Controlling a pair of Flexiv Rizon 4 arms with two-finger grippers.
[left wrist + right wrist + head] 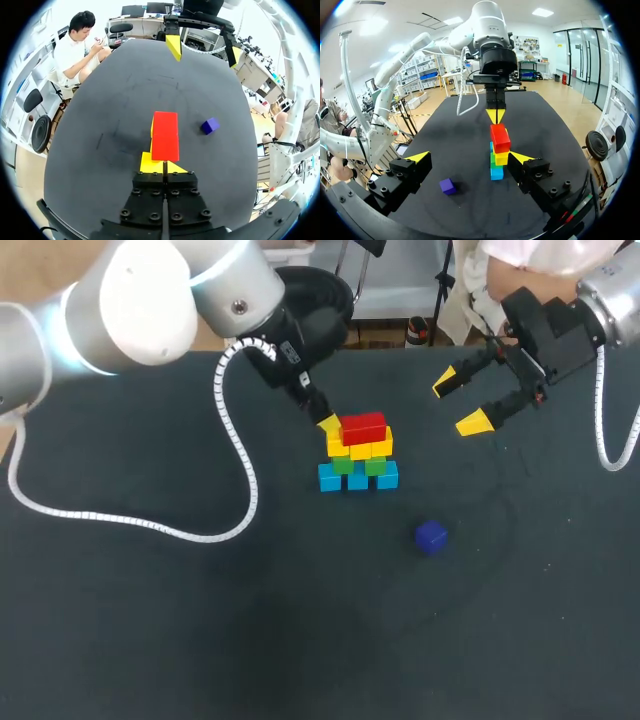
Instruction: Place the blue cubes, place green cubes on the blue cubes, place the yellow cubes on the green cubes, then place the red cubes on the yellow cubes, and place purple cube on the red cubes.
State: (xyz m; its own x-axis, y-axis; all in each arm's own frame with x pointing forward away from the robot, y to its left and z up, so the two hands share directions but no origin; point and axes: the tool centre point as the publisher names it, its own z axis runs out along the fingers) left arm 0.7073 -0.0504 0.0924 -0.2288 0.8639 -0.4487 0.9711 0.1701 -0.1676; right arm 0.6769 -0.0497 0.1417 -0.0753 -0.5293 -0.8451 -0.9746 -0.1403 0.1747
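Observation:
A small tower stands mid-table: blue cubes (358, 478) at the bottom, green cubes (360, 465) on them, then yellow cubes (361, 449), and red cubes (363, 427) on top. The purple cube (431, 537) lies alone on the table, in front and to the right of the tower. My left gripper (327, 423) is shut with nothing in it, its tips at the red cubes' left side. In the left wrist view the red cubes (165, 135) lie just ahead of its shut tips (164, 164). My right gripper (459, 403) hangs open and empty to the tower's right.
The black tabletop (150, 620) holds nothing else. The left arm's white cable (235, 455) loops over the table to the left of the tower. In the right wrist view the purple cube (447, 186) lies between my open fingers and short of the tower (497, 155).

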